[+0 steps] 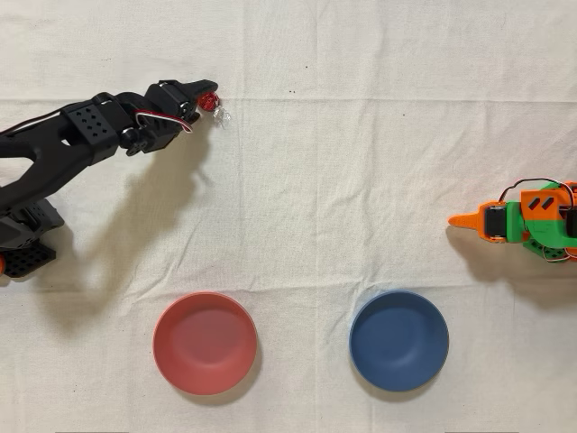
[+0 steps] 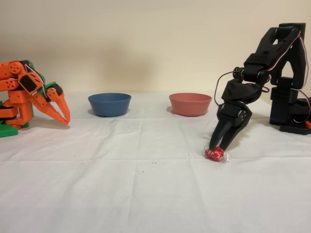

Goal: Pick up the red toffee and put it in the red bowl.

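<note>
My hand (image 2: 217, 147) is at the red toffee (image 2: 215, 154) on the tabletop (image 2: 146, 194), jaws still part open; next I should close them on it

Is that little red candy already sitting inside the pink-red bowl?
No, the red toffee lies on the white cloth at the black arm's gripper, well apart from the red bowl.

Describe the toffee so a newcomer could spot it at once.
Find the black arm and follow it down to its jaws, still part open at the toffee on the white cloth. It is far smaller than the bowls: shiny red foil, clear twisted ends.
</note>
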{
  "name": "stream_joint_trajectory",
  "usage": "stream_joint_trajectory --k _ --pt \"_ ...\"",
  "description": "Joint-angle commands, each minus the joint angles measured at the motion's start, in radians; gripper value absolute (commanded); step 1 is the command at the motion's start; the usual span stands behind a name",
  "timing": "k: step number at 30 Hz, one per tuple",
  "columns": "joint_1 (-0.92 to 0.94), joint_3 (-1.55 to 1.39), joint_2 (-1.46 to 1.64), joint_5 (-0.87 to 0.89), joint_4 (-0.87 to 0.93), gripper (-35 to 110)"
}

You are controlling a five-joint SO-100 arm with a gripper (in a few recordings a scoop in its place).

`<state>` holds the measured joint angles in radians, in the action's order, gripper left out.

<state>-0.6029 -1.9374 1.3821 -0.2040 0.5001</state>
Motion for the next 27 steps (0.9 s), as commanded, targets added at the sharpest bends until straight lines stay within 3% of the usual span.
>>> stream_joint_trajectory --k 1,22,27 --pt "-0.028 -0.002 0.080 -0.012 0.012 26" --pt "-0.049 0.100 -0.060 -0.041 -0.021 24" --pt "-0.046 0.104 -0.077 -0.046 -0.032 18"
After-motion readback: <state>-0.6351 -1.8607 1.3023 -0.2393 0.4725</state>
